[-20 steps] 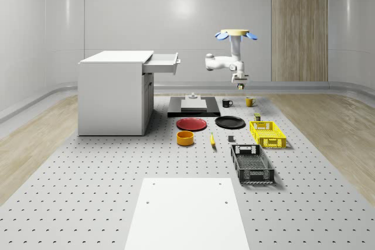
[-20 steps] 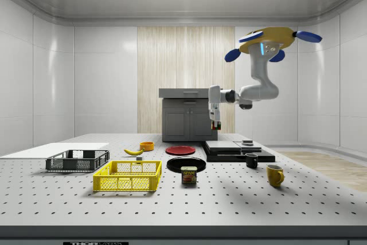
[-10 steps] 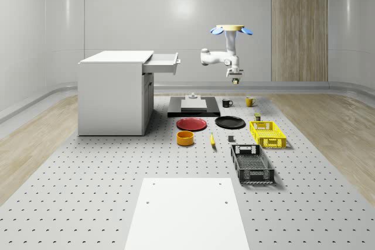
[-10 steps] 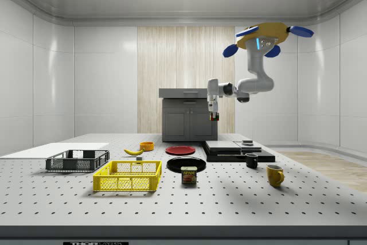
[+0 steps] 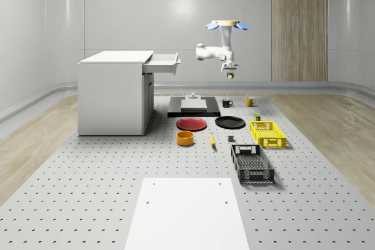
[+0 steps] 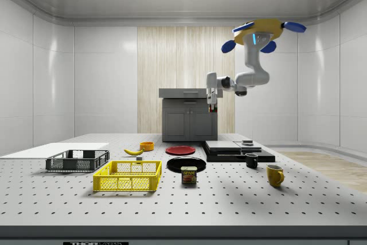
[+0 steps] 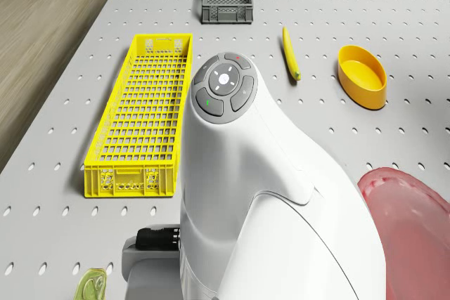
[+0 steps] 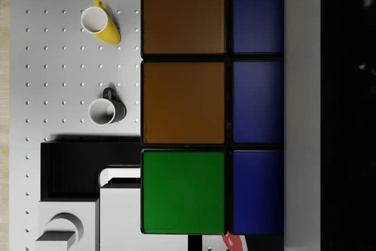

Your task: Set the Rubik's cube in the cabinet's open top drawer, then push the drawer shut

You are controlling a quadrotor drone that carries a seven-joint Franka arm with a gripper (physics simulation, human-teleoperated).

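Observation:
The drone [image 5: 225, 25] hovers high over the far part of the table, to the whole-scene view's right of the cabinet [image 5: 114, 95]. Its white arm [image 7: 239, 173] bends down to the gripper [image 5: 228, 75], which is shut on the Rubik's cube [image 5: 229, 77]. In the wrist view the cube [image 8: 200, 104] shows orange, green and blue tiles close up. The cabinet's top drawer [image 5: 161, 62] stands pulled out toward the gripper, at about the gripper's height and well apart from it. In the side view the gripper [image 6: 213, 105] hangs in front of the cabinet [image 6: 186, 120].
Below the gripper lie a black platform [image 5: 193, 106], a black mug [image 8: 107, 110] and a yellow mug [image 8: 101, 24]. Nearer are a red plate [image 5: 191, 123], black plate [image 5: 229, 122], yellow crate [image 5: 267, 133], black crate [image 5: 252, 164], orange bowl [image 5: 185, 138] and banana [image 5: 212, 139].
The drone, arm and held cube have moved toward the cabinet, to the whole-scene view's left, and risen somewhat. Nothing on the table has moved.

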